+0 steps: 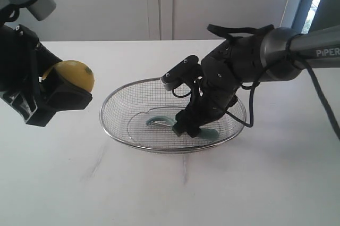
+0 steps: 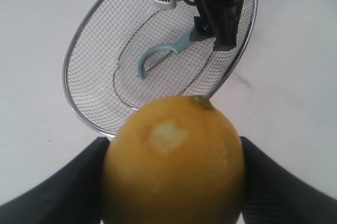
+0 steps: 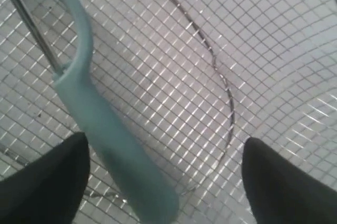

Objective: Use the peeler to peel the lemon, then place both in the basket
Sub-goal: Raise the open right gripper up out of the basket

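Deposit stage. The peeler (image 3: pixel 105 124) lies on the mesh floor of the basket (image 1: pixel 102 110), and the right claw (image 1: pixel 194 129) stands over its handle with jaws spread, pinching nothing. At the left of the exterior frame, the left claw (image 1: pixel 64 90) pinches the lemon (image 2: pixel 174 161) above the surface (image 1: pixel 79 183), outside the rim. The next move probably calls for lifting the right claw clear, then carrying the lemon over the rim. The handle's middle is hidden under the right claw. Only one pale peeled patch is visible.
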Controlling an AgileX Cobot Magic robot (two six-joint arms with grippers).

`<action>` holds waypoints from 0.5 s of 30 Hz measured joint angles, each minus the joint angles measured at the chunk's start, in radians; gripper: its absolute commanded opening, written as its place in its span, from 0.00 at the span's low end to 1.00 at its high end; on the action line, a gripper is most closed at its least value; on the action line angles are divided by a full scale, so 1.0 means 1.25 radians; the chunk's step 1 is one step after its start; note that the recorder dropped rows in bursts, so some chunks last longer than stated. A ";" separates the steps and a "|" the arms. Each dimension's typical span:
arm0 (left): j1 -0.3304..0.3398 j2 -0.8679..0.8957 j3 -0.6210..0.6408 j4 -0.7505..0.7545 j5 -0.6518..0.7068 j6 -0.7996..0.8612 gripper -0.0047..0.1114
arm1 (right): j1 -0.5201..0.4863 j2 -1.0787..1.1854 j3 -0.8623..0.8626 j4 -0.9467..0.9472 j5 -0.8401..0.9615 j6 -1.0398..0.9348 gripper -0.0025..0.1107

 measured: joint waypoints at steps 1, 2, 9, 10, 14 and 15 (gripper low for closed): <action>0.000 0.000 0.000 0.000 0.000 0.000 0.04 | 0.000 -0.012 -0.023 0.000 0.047 0.000 0.55; 0.000 0.000 0.000 0.000 0.000 0.000 0.04 | 0.000 -0.022 -0.037 0.001 0.074 0.000 0.33; 0.000 0.000 0.000 0.000 0.000 0.000 0.04 | 0.000 -0.158 -0.073 0.001 0.264 0.025 0.02; 0.000 0.000 0.000 0.000 0.000 0.000 0.04 | 0.000 -0.174 -0.073 0.001 0.289 0.031 0.02; 0.000 0.000 0.000 0.000 0.000 0.000 0.04 | 0.000 -0.217 -0.060 0.005 0.356 0.036 0.02; 0.000 0.000 0.000 0.000 0.000 0.000 0.04 | 0.000 -0.225 -0.052 0.005 0.360 0.038 0.02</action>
